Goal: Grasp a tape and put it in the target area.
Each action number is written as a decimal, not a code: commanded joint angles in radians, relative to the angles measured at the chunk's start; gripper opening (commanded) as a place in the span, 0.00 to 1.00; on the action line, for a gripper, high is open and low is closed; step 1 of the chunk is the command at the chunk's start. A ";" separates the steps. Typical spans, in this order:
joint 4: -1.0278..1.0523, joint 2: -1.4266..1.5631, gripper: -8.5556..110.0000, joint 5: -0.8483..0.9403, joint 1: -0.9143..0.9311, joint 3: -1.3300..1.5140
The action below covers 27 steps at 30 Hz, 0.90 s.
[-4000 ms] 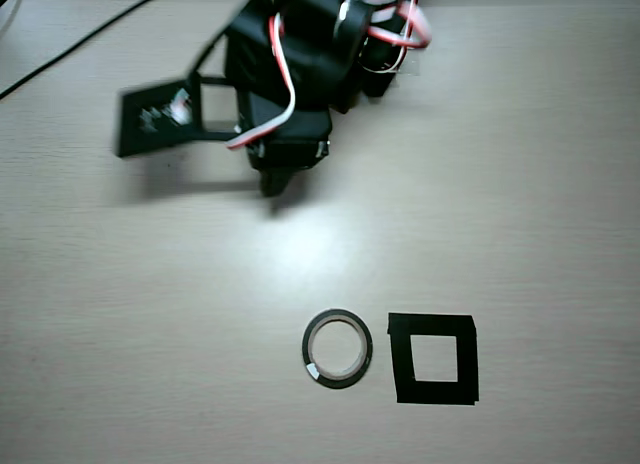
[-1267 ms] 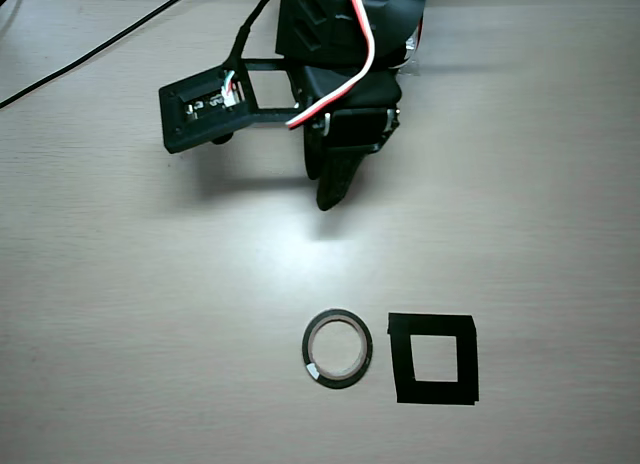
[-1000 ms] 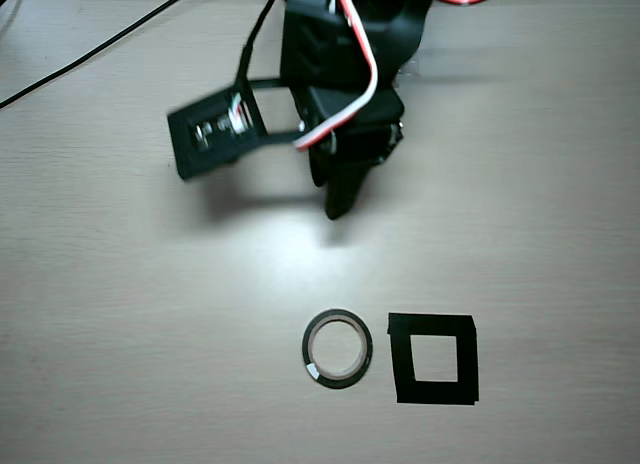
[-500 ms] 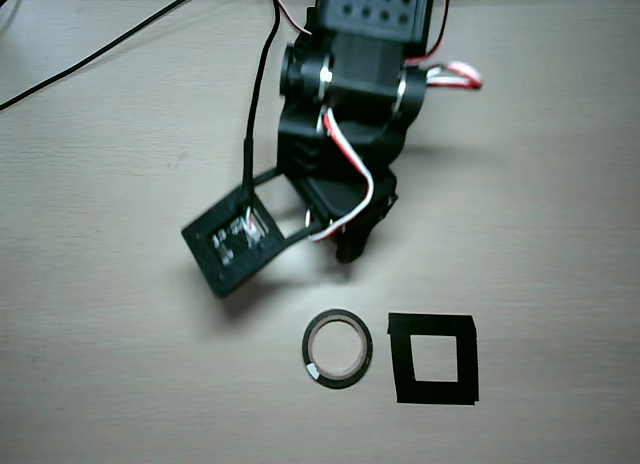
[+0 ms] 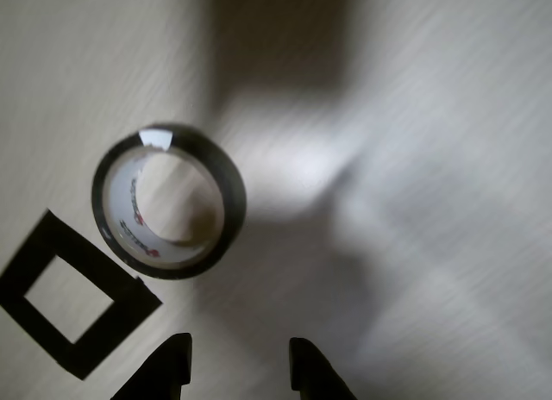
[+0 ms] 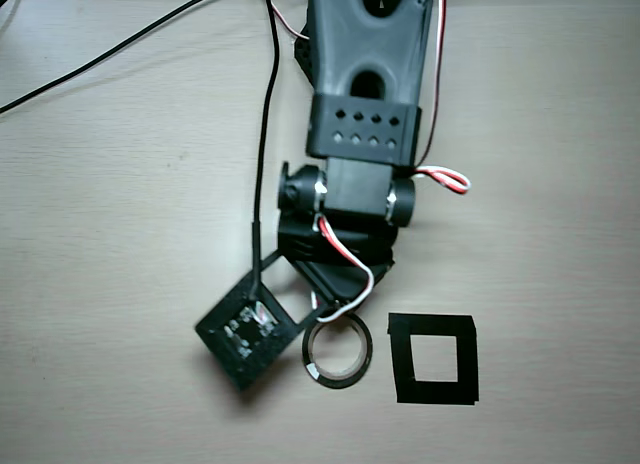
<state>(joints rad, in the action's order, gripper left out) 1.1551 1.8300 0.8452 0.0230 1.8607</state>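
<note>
The tape point(image 5: 226, 171) is a dark ring with a pale printed inner band and lies flat on the wooden table. It also shows in the overhead view point(image 6: 360, 367), just below the arm's tip. The target area point(image 5: 90, 266), a square of black strips, lies beside the tape at the lower left of the wrist view, close to it. In the overhead view the target area point(image 6: 433, 327) lies right of the tape, a small gap apart. My gripper point(image 5: 241, 365) is open and empty, with both fingertips at the bottom edge, short of the tape. In the overhead view the arm hides its fingers.
The black arm point(image 6: 365, 74) reaches down from the top edge of the overhead view. Its square black camera plate point(image 6: 245, 334) hangs just left of the tape. Black cables point(image 6: 100, 54) run across the table's upper left. Arm shadows fall on the table in the wrist view.
</note>
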 commanded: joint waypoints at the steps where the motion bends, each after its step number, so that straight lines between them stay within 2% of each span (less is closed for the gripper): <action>1: -0.043 -0.015 0.19 0.011 -0.015 -0.035; 27: -0.155 -0.367 0.18 0.049 0.021 -0.230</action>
<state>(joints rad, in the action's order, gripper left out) 1.0232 1.4680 0.9020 0.0383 1.6812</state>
